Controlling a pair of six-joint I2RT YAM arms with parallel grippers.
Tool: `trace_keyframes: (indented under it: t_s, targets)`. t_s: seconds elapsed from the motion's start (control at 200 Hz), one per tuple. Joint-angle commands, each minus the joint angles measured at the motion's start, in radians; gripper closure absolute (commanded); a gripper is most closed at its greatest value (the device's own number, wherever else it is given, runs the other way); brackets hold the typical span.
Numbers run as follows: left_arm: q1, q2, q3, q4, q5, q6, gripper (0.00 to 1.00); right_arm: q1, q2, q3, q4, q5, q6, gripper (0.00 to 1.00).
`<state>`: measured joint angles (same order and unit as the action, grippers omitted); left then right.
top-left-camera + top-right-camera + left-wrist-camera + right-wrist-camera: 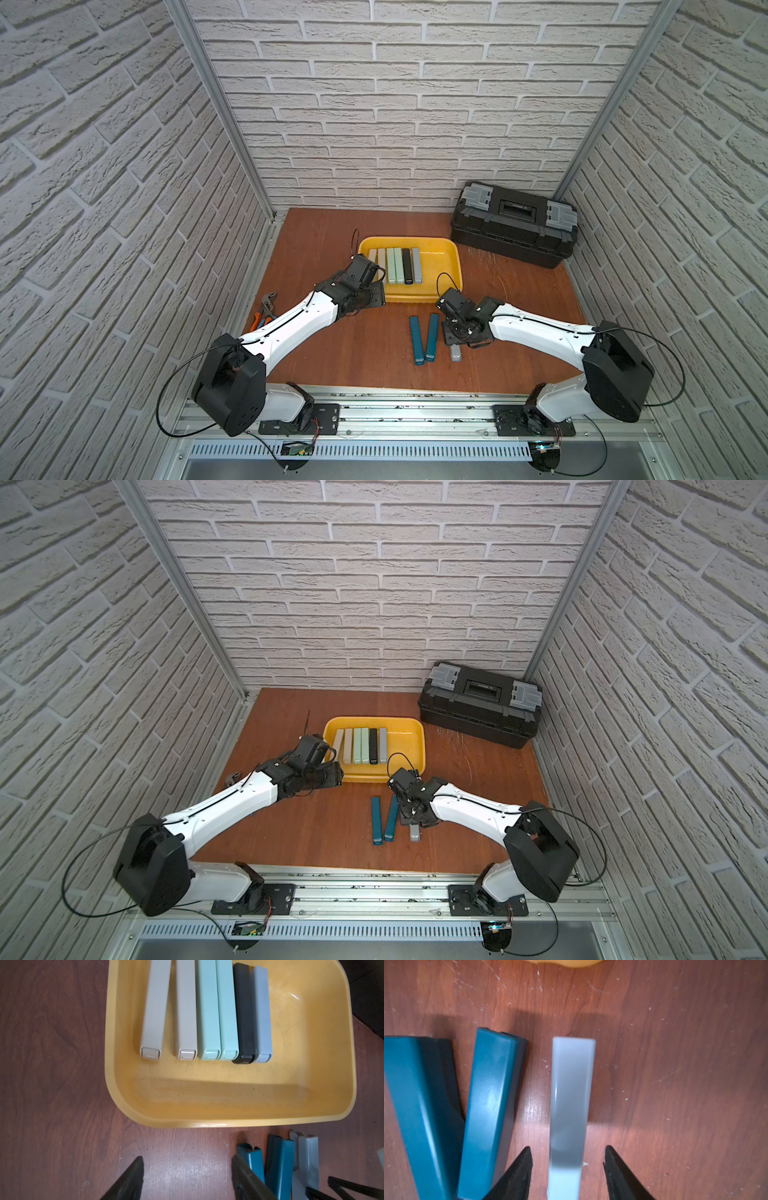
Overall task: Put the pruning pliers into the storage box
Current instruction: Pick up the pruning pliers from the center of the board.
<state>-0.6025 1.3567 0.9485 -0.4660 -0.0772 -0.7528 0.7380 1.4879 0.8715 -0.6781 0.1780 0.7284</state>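
The yellow storage box holds several pruning pliers side by side: two beige, two mint green, one black and one grey. Two teal ones lie on the table in front of the box. Beside them lies a grey one. My right gripper is open and straddles this grey one, with a gap on each side. My left gripper is open and empty over bare wood at the box's near left corner.
A black toolbox with grey latches stands at the back right. Orange-handled pliers lie at the table's left edge, partly under my left arm. Brick-pattern walls close in three sides.
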Motion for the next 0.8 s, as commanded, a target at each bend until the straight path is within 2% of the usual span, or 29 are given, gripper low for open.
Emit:
trace_keyframes:
  t_s: [0.0,0.385,0.485,0.655,0.795]
  targets:
    - [-0.005,-0.028,-0.004,0.004,-0.003,0.004,0.33,0.006,0.030,-0.004,0.051,0.003,0.026,0.42]
    - [-0.006,-0.034,-0.010,0.003,-0.003,0.000,0.33,-0.029,0.101,0.000,0.087,0.026,0.015,0.43]
    - [-0.005,-0.033,-0.007,0.003,-0.003,0.000,0.33,-0.035,0.119,0.003,0.098,0.022,0.008,0.50]
    - [-0.005,-0.039,-0.007,-0.003,-0.004,-0.006,0.33,-0.036,0.132,-0.006,0.116,0.010,0.008,0.54]
    - [-0.005,-0.035,-0.002,-0.003,-0.005,-0.005,0.33,-0.036,0.146,-0.006,0.118,-0.007,0.002,0.62]
